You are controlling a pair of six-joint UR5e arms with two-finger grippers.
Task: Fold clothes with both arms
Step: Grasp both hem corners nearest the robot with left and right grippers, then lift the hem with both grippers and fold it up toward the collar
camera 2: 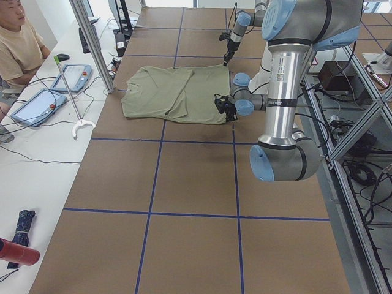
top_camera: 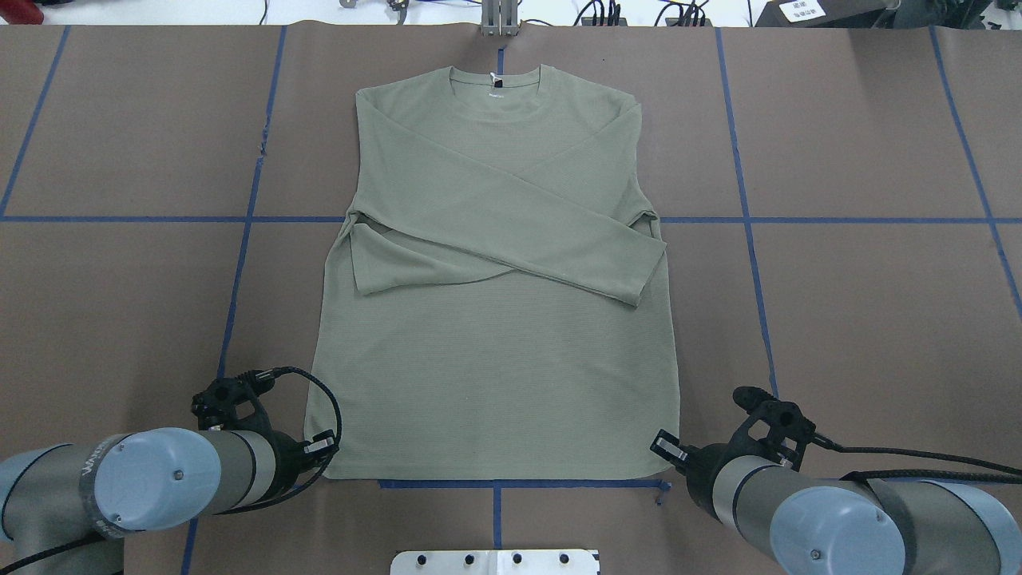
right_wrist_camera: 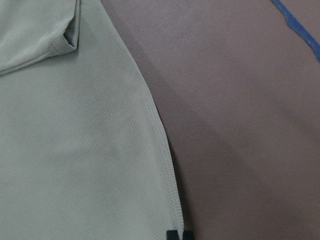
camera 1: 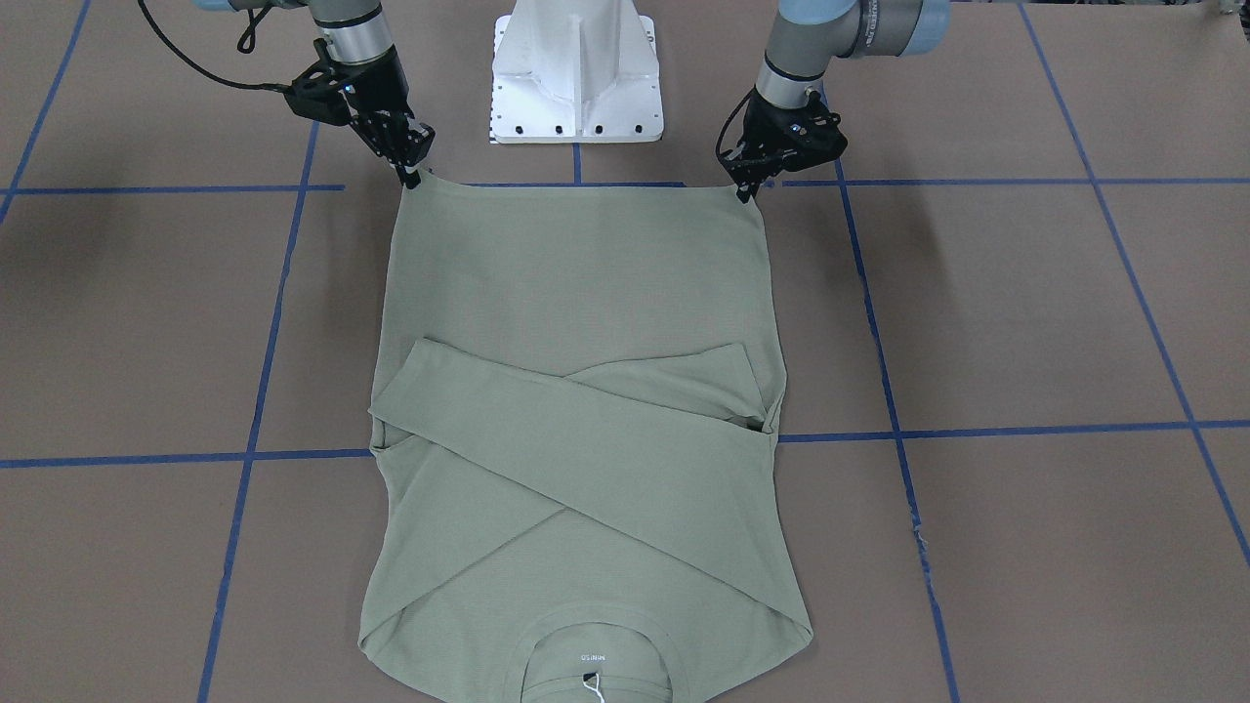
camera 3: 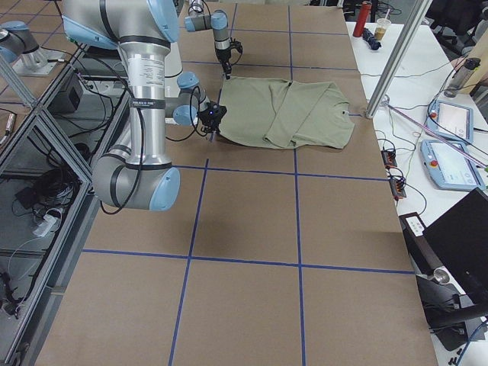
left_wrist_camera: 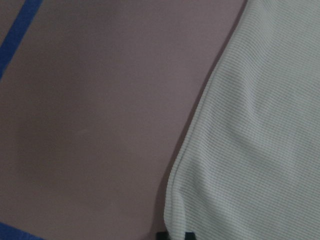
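Note:
The sage-green shirt (camera 1: pixel 586 293) lies flat on the brown table, both sleeves folded across its chest and the collar away from the robot. It also shows in the overhead view (top_camera: pixel 495 359). My left gripper (camera 1: pixel 747 192) is down at the shirt's near hem corner, and in the left wrist view (left_wrist_camera: pixel 175 235) its tips are closed on the hem edge. My right gripper (camera 1: pixel 410 179) is at the other near hem corner, and in the right wrist view (right_wrist_camera: pixel 179 235) its tips pinch the hem. The hem is stretched straight between the two grippers.
The white metal base (camera 1: pixel 576 78) stands just behind the hem, between the arms. Blue tape lines (camera 1: pixel 977 430) grid the brown table. A seated operator (camera 2: pixel 18 43) and tablets (camera 2: pixel 73 76) are at the far side, next to a metal pole (camera 2: pixel 92 43).

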